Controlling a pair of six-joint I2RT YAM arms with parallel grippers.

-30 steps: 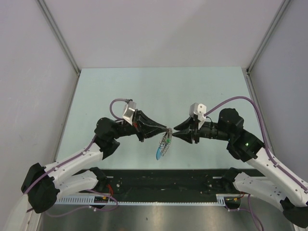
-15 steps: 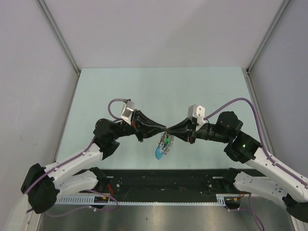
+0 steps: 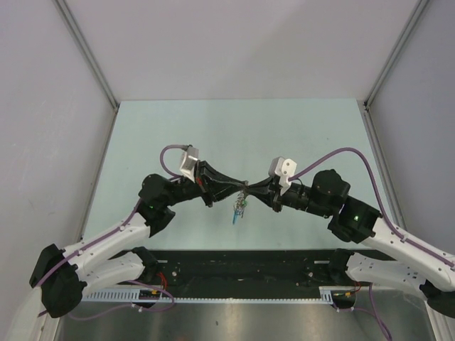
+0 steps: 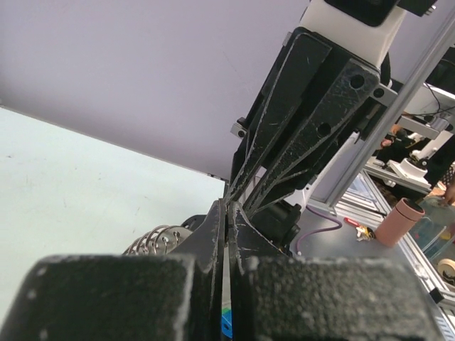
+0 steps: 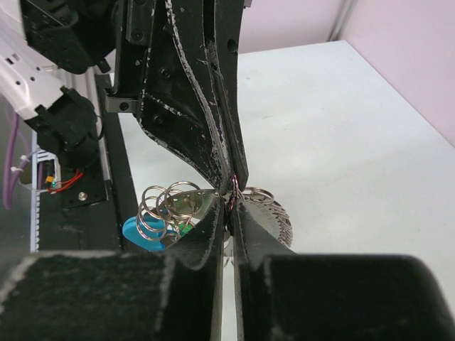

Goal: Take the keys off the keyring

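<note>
1. Swinging in from the right since the earlier frame, the right arm [image 3: 341,209] is now meeting the left one tip to tip. Its fingers, parted then, are now standing nearly together, and the bunch is hanging narrower than it did.
2. The pale green surface [image 3: 213,135] is lying under both arms, with the bunch hanging over its near middle.
3. The left arm [image 3: 114,234] is reaching from the lower left toward the middle.
4. The left claw [image 3: 244,187] is staying clenched, its two black fingers pressing flat against each other in its own wrist view. It is pinching the keyring at their very tips.
5. The right claw [image 5: 229,213] is closing on the top of the bunch, directly below the left fingertips. Only a thin slit is showing between its fingers, and a flat silvery key is running into that slit.
6. The keys [image 3: 239,207] are dangling just beneath the point where the two claws are touching, with a stack of toothed silvery blades fanning to one side.
7. The blue plastic piece [image 5: 136,234] is hanging lowest, beside several small wire loops [image 5: 165,206].
8. The keyring [image 5: 233,189] is showing as a thin loop caught between the opposing fingertips, and I cannot tell how much of it is hidden inside them.
</note>
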